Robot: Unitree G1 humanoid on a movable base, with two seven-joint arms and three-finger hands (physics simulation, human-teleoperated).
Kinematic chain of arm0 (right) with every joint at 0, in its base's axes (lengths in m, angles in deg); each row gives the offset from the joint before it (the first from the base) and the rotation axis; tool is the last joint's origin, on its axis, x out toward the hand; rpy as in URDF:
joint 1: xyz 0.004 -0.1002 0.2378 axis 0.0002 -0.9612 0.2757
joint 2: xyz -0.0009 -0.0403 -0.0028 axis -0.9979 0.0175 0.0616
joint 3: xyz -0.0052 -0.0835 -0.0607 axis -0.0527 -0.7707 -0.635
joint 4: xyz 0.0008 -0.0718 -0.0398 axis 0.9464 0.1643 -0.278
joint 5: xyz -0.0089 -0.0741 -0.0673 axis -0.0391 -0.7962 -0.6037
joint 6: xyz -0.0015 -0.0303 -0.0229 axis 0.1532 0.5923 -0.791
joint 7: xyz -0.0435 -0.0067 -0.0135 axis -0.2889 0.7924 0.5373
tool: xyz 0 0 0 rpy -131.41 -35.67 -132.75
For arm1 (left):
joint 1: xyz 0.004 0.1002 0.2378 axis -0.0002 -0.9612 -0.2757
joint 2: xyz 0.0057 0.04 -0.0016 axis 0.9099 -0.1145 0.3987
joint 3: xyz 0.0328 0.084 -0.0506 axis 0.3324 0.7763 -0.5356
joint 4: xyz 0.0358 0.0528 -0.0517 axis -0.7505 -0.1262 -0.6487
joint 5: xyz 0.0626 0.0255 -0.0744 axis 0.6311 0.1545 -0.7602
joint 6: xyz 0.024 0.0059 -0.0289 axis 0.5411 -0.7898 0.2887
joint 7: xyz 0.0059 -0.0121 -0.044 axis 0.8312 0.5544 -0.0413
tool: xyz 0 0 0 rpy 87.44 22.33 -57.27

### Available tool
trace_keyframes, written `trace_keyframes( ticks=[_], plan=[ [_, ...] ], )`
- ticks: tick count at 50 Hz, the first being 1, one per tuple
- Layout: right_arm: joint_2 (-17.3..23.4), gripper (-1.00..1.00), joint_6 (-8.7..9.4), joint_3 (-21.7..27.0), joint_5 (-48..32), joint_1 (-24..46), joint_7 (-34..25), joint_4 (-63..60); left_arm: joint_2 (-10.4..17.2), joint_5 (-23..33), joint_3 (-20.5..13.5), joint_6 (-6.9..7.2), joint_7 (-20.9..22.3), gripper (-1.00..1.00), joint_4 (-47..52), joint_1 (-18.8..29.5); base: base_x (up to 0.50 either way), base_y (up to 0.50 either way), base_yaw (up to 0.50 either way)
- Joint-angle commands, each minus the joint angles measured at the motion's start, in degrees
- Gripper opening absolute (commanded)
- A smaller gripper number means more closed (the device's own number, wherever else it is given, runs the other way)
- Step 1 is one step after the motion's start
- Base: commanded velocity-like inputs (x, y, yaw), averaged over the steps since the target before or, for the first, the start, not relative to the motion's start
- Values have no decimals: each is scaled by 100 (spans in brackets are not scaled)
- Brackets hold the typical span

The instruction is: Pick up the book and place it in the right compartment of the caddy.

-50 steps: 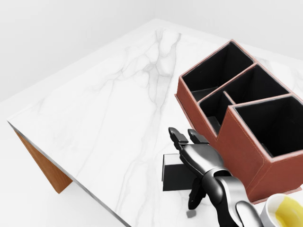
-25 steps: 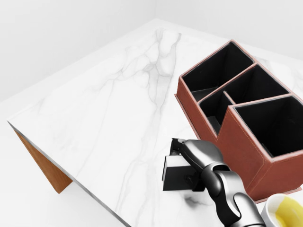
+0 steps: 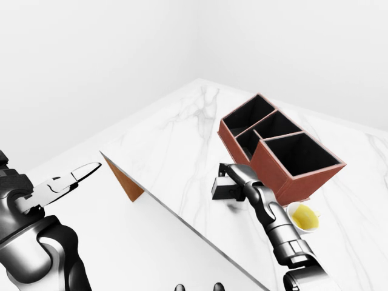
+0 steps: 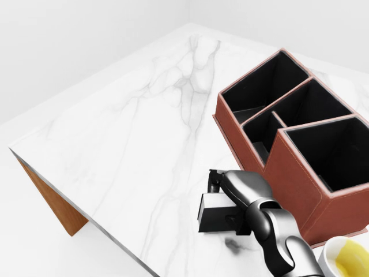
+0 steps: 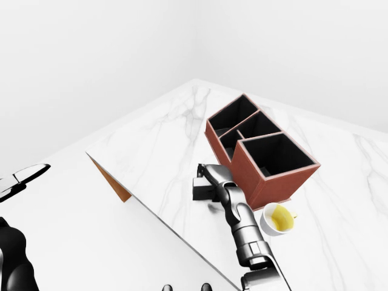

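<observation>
Clamping the black book [image 4: 218, 212] on the marble table [image 4: 127, 144], right hand [image 4: 239, 193], fingers curled shut.

The robot's right arm [image 4: 275, 234] is built of rounded, glossy segments in dark gunmetal and silver-grey, joined by black gaps at the joints, and it ends in a right hand [image 4: 239, 190] with a smooth domed silver back and short black fingers [image 4: 214, 180]. Lower down in the left-eye view that arm narrows to a lighter grey ribbed cylindrical collar [image 3: 290, 247] above a broader dark section. At the near left of that view the left arm [image 3: 36, 254] is a bulky black and grey shell, and the left hand [image 3: 57, 185] shows black knuckle blocks with pale silver, pointed fingertips [image 3: 88, 170].
</observation>
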Motion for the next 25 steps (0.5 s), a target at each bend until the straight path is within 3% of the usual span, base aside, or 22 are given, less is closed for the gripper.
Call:
trace_keyframes(
  ticks=[1,25],
  plan=[
    [19,-100,0,117,107,-27,-131,-485,4,-5,-1,39,-3,100,22,7,0,0,0],
    [-65,-100,17,204,208,-193,-803,-2080,-14,11,28,-20,18,100,-29,-13,0,0,0]
  ],
)
